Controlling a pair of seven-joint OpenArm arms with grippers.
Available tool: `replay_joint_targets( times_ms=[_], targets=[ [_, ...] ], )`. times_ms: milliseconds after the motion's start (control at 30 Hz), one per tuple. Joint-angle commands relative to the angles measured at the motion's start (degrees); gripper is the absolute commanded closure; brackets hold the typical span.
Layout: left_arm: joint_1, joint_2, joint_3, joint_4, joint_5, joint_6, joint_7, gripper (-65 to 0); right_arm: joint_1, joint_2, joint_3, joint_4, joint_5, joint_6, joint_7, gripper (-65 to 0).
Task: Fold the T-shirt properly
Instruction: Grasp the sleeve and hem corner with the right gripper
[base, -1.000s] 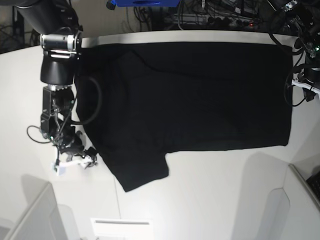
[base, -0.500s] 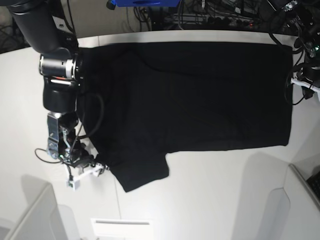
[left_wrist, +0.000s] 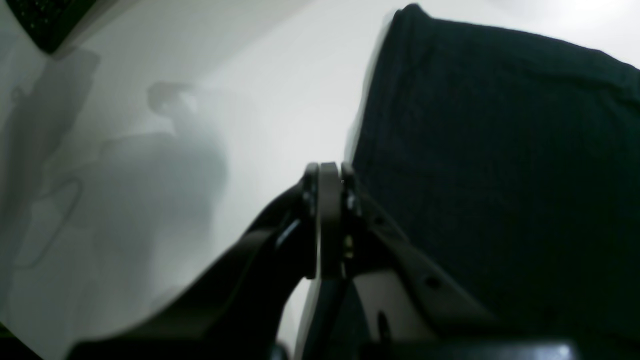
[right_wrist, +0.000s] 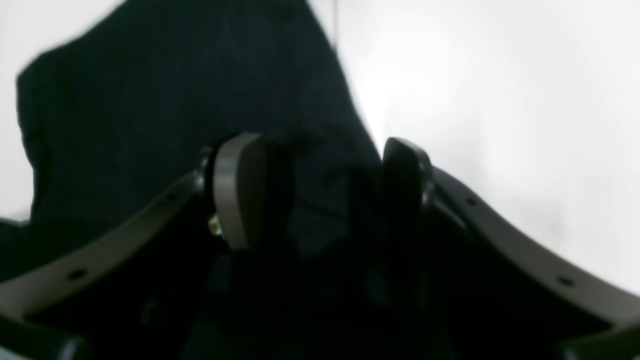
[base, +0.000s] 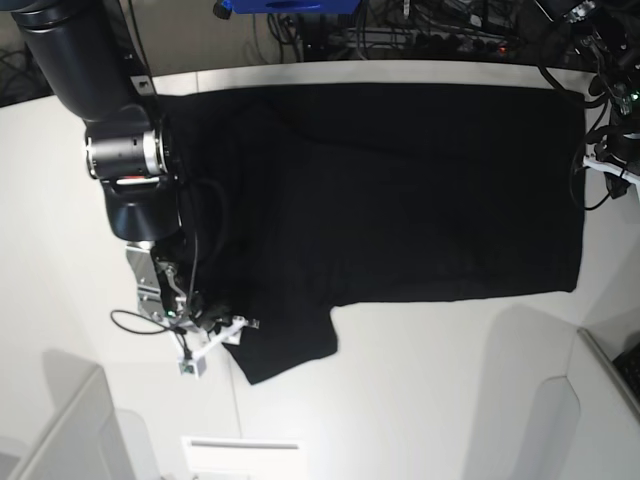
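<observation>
Jaws parted on your right gripper (right_wrist: 320, 190) astride the sleeve edge of the T-shirt (base: 400, 190), spread flat on the table (base: 420, 400), left gripper (left_wrist: 325, 220) clenched empty beside the hem: close too shallow and fabric likely slips free.

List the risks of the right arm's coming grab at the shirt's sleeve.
1. The right tool stands open over the sleeve edge of the large black cotton T-shirt; it may pinch one layer only, or miss onto the white table.
2. A pull from there could drag and wrinkle the flat-spread shirt.
3. The left tool is shut beside the shirt's far edge, holding nothing, so nothing seems to anchor that side.
</observation>
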Motion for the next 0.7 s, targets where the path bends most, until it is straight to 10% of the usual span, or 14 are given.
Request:
replay_joint_targets(
  times_ms=[0,667],
  targets=[
    [-0.1,-1.2,-0.5,1.0,-0.4,0.0,-1.2,0.0,2.2,0.4,-0.2,0.2,0.4,0.4,0.4,-35.1],
    [-0.1,-1.9,-0.1,1.0,-0.3,0.1,-1.2,0.0,3.9,2.4,-0.5,7.4,0.3,0.2,-4.0,-35.4]
  ],
)
